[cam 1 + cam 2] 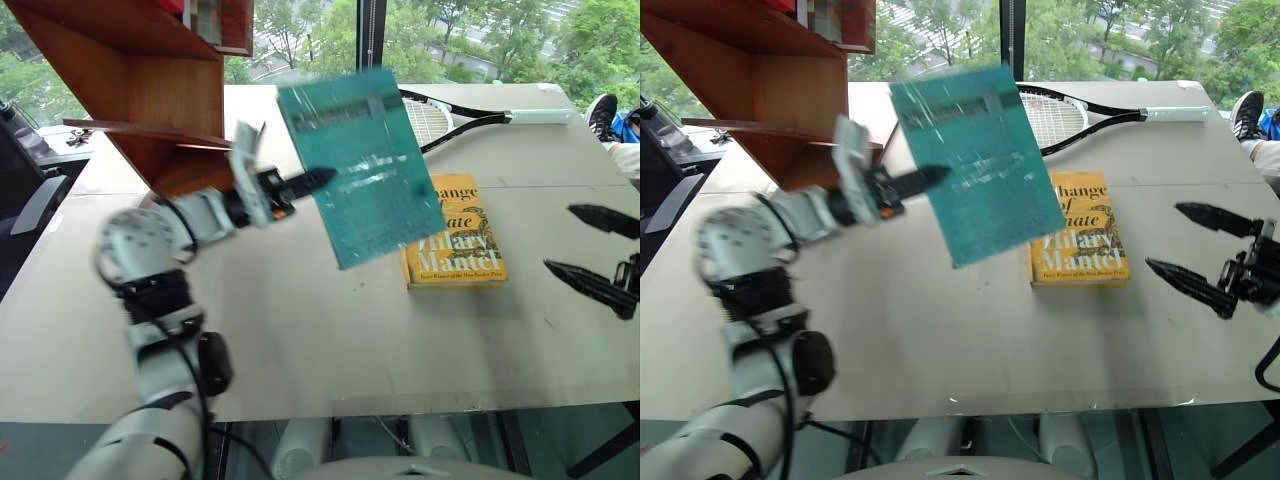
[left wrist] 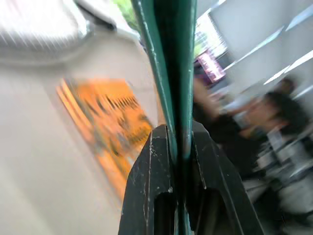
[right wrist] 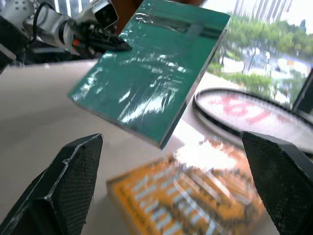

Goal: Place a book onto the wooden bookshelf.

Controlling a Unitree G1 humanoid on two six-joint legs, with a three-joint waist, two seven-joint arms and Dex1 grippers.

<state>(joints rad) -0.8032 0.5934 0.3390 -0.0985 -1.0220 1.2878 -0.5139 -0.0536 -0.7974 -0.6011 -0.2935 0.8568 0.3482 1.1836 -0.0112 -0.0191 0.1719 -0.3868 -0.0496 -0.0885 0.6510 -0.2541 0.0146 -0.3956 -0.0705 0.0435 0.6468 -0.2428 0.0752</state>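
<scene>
The teal book (image 1: 362, 165) hangs tilted in the air above the table, its glossy cover toward me, with my left gripper (image 1: 318, 181) shut on its left edge. In the left wrist view the book's edge (image 2: 173, 73) runs up between the two black fingers (image 2: 146, 186). The wooden bookshelf (image 1: 140, 90) stands at the back left, just behind my left arm. My right gripper (image 1: 600, 250) is open and empty at the right edge of the table, apart from the book (image 3: 151, 83).
A yellow book (image 1: 462, 240) lies flat on the white table (image 1: 330, 330), partly behind the teal one. A tennis racket (image 1: 470, 118) lies at the back. People sit beyond the table's right side. A shoe (image 1: 602, 115) shows at the far right.
</scene>
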